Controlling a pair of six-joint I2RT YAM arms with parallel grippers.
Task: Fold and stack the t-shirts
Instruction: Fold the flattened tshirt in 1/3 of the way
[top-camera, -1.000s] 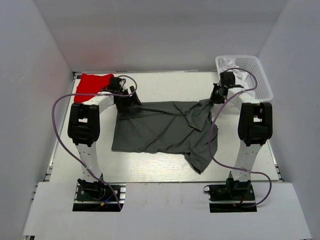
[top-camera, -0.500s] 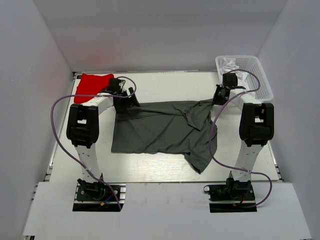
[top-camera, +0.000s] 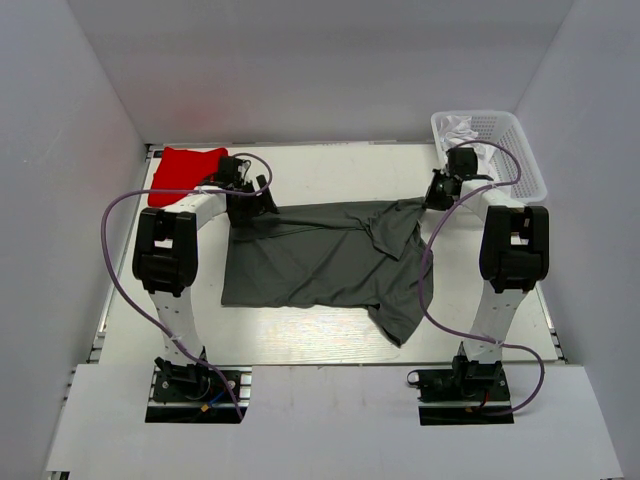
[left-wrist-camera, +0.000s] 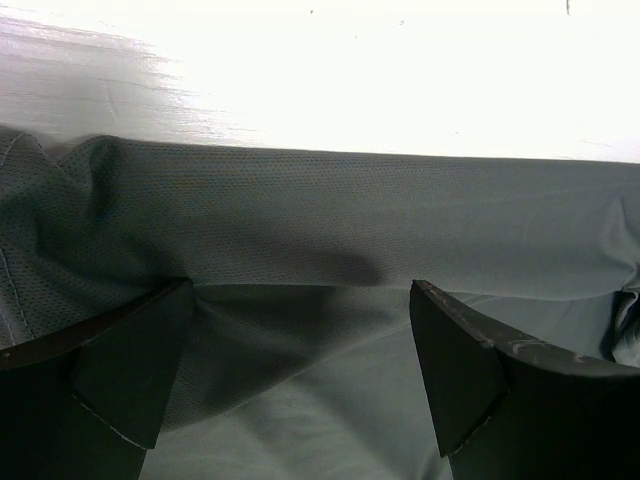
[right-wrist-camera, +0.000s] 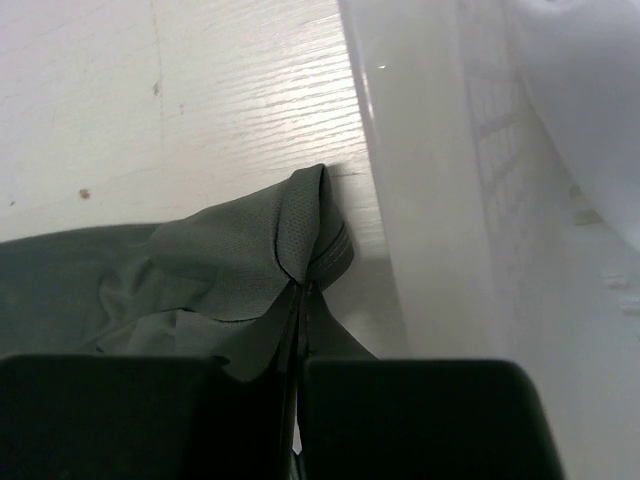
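Note:
A dark grey t-shirt (top-camera: 310, 260) lies spread across the table, with one sleeve trailing toward the front right. My left gripper (top-camera: 252, 208) is at its back left corner. In the left wrist view it (left-wrist-camera: 300, 290) is open, with a raised fold of the grey fabric (left-wrist-camera: 350, 210) between its spread fingers. My right gripper (top-camera: 432, 200) is at the back right corner. In the right wrist view it (right-wrist-camera: 300, 350) is shut on a pinched bunch of the grey shirt (right-wrist-camera: 200, 270). A folded red t-shirt (top-camera: 183, 167) lies at the back left.
A white plastic basket (top-camera: 530, 160) stands at the back right with white cloth (top-camera: 462, 128) in it. Its wall (right-wrist-camera: 430, 180) is just right of my right gripper. Grey walls enclose the table on three sides. Purple cables loop off both arms.
My right gripper has moved slightly toward the back right with the shirt corner, drawing the shirt's back edge straighter. My left gripper has hardly moved.

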